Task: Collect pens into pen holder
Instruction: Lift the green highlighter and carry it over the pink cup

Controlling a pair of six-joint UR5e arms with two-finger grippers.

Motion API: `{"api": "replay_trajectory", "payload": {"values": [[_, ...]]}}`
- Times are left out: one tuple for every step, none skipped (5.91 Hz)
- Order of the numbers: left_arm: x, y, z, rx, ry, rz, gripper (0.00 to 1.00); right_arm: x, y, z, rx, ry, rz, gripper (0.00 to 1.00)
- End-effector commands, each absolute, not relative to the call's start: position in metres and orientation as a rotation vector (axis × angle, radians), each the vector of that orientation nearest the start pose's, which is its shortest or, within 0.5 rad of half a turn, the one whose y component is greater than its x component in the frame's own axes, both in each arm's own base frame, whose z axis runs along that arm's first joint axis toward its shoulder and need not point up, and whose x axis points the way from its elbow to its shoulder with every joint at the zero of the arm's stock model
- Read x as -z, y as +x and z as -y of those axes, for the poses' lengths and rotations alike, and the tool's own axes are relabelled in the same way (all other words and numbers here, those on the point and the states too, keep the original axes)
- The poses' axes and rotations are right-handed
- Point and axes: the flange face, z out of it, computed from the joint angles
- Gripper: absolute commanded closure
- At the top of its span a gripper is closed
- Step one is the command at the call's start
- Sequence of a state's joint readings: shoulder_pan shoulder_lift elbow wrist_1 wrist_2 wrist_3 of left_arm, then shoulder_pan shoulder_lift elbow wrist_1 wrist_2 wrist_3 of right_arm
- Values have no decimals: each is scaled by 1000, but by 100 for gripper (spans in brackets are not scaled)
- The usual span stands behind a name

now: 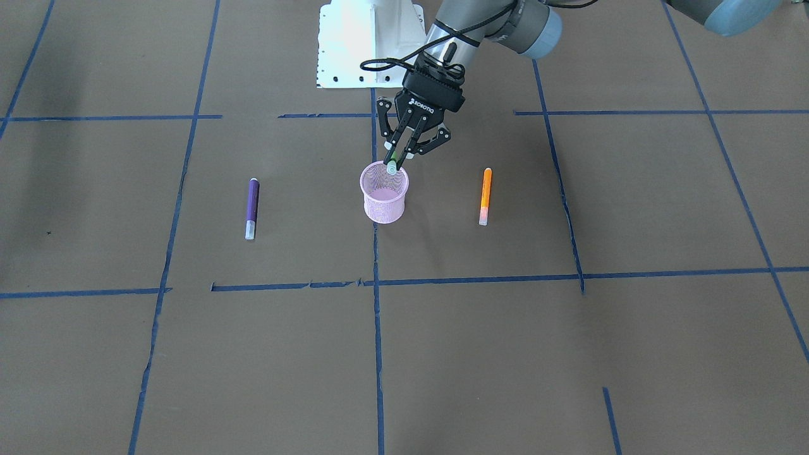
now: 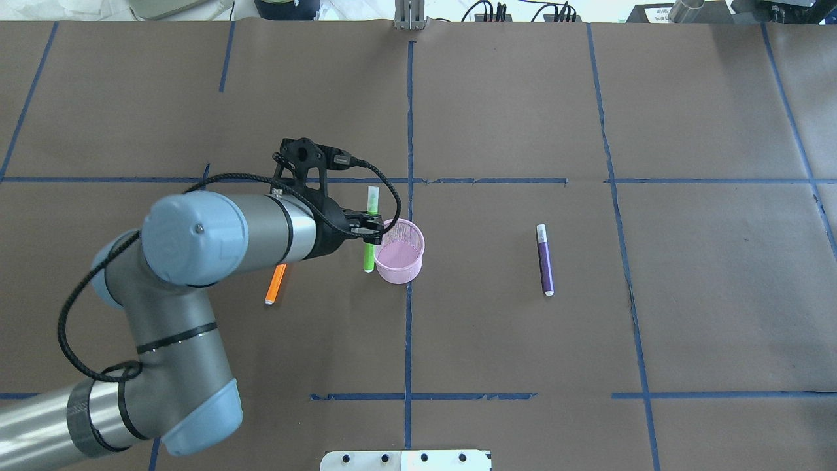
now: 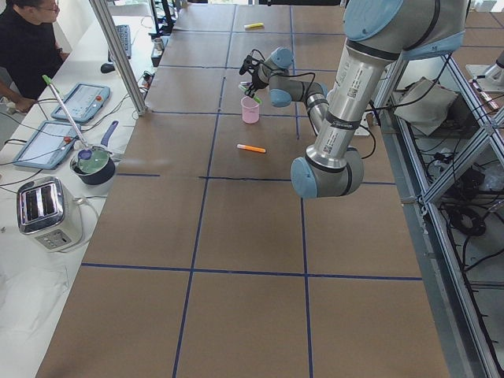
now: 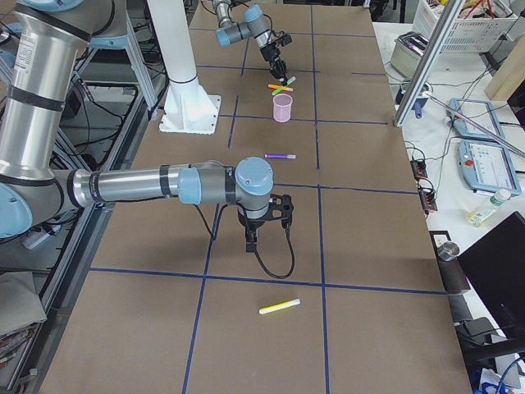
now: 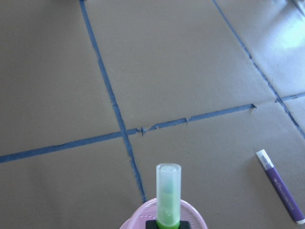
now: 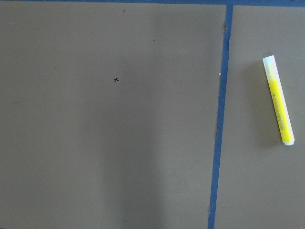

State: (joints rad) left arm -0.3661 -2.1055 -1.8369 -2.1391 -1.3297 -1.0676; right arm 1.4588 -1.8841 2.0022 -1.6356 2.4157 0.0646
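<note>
One green pen (image 2: 369, 256), pale translucent cap; pink wire-mesh holder (image 2: 400, 273), rolled rim.

left arm (image 2: 196, 242) reaches forward, elbow bent, wrist tipped down, with the left hand (image 1: 397, 156) clamped on a green pen (image 2: 369, 258). right arm (image 4: 131, 185) stretched out level and low, right hand (image 4: 253, 236) pointing down at the surface (image 4: 369, 246) — grip state unclear.
</note>
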Motion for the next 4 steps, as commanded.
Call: {"api": "replay_trajectory", "payload": {"values": [[-176, 526, 366, 112, 822, -1097, 95, -579, 18, 366, 68, -21, 847, 0], [-173, 529, 368, 111, 828, -1095, 89, -579, 18, 366, 69, -20, 847, 0], [-180, 536, 370, 104, 820, -1079, 51, -575, 17, 366, 67, -17, 847, 0], [-180, 537, 370, 102, 821, -1078, 32, -576, 16, 366, 65, -20, 847, 0]]}}
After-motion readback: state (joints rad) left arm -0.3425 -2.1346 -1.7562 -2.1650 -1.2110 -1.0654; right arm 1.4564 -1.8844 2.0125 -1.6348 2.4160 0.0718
